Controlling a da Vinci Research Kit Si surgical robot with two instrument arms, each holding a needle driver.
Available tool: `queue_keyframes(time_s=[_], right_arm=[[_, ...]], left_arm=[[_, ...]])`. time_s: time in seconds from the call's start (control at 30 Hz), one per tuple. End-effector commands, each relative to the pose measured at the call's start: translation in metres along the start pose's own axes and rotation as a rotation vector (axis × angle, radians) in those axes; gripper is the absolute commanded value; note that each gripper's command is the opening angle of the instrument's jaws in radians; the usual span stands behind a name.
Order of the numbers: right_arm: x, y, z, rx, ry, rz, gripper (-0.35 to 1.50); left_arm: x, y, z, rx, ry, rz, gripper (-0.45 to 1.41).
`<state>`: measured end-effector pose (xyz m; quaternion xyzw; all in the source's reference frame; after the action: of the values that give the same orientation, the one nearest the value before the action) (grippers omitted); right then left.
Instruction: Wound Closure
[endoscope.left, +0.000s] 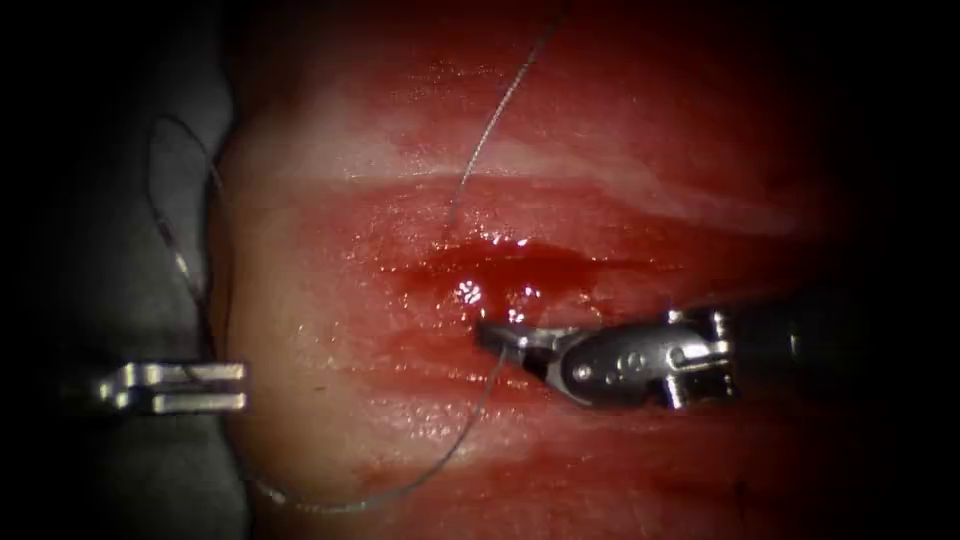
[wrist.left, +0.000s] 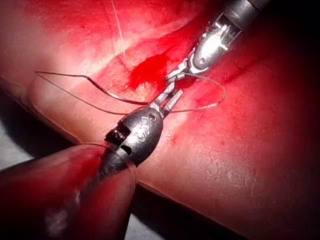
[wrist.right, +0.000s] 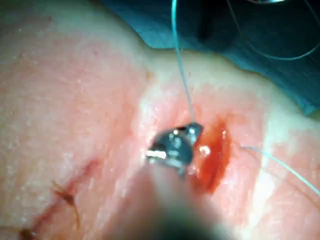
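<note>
We're at a surgical training bench, not an OR: the tissue (endoscope.left: 330, 300) is a loose slab w/ a bare edge, sitting on grey cloth (endoscope.left: 110, 300). A small cut (endoscope.left: 520, 265) wet w/ red fluid (wrist.left: 150, 70), thread (endoscope.left: 420, 478) looping across, and two wristed steel tools (endoscope.left: 620, 362) (endoscope.left: 175, 388) mark it as a robot suturing lab setup.

1. A grey surface (endoscope.left: 120, 200) lies left of the tissue (endoscope.left: 330, 330) in the endoscope view, smooth and dim.
2. Light falls strongest at the middle of that view. The edges fade to black, most deeply along the right and the left.
3. In the left wrist view, the grey surface (wrist.left: 10, 150) runs along the tissue's edge, with deep shadow beside it.
4. In the right wrist view, a teal cloth (wrist.right: 250, 35) lies beyond the tissue's far edge.
</note>
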<state>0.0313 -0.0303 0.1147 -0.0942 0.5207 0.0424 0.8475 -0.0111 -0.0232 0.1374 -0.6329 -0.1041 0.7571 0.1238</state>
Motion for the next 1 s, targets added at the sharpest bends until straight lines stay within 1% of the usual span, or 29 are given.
queue_keyframes(time_s=[0.03,0.13,0.27,0.3,0.4,0.53,0.67,0.73,0.77,0.8,0.83,0.9,1.0], right_arm=[[0.0017,-0.0025,-0.0004,0.019,0.011,0.003,-0.35],[0.0046,-0.0048,-0.0024,0.045,0.025,-0.01,-0.35],[0.0089,-0.0081,-0.0054,0.062,0.027,-0.021,-0.35],[0.0103,-0.0089,-0.0064,0.065,0.029,-0.019,-0.35],[0.0132,-0.0106,-0.0083,0.069,0.032,-0.028,-0.35],[0.0159,-0.0122,-0.0097,0.073,0.031,-0.027,-0.35],[0.0182,-0.0134,-0.0102,0.082,0.038,-0.032,-0.35],[0.0188,-0.0134,-0.0101,0.091,0.037,0.024,-0.35],[0.0188,-0.0131,-0.01,0.09,0.04,0.05,-0.06],[0.0187,-0.0128,-0.0098,0.084,0.043,0.054,0.36],[0.0184,-0.0122,-0.0097,0.074,0.048,0.058,0.68],[0.0175,-0.0114,-0.0093,0.061,0.049,0.064,0.91],[0.0159,-0.0102,-0.0087,0.053,0.039,0.067,1.2]], left_arm=[[-0.0008,0.0009,0.0006,-0.002,0.0,-0.005,-0.45],[-0.0008,0.0009,0.0007,-0.002,0.0,-0.005,-0.45],[-0.0007,0.001,0.0007,-0.001,0.0,-0.006,-0.45],[-0.0007,0.001,0.0007,-0.001,0.0,-0.006,-0.45],[-0.0008,0.001,0.0007,0.0,0.0,-0.005,-0.45],[-0.0008,0.0011,0.0009,0.0,-0.003,-0.004,-0.45],[-0.0009,0.0011,0.0009,0.0,-0.003,-0.01,-0.45],[-0.0009,0.0011,0.0009,0.0,-0.003,-0.01,-0.45],[-0.0009,0.0011,0.0009,0.0,-0.003,-0.015,-0.45],[-0.001,0.0011,0.0009,0.0,-0.003,-0.015,-0.45],[-0.001,0.001,0.0009,0.0,-0.003,-0.015,-0.45],[-0.001,0.001,0.0009,0.0,-0.003,-0.014,-0.45],[-0.0011,0.001,0.0008,-0.001,-0.003,-0.014,-0.45]])
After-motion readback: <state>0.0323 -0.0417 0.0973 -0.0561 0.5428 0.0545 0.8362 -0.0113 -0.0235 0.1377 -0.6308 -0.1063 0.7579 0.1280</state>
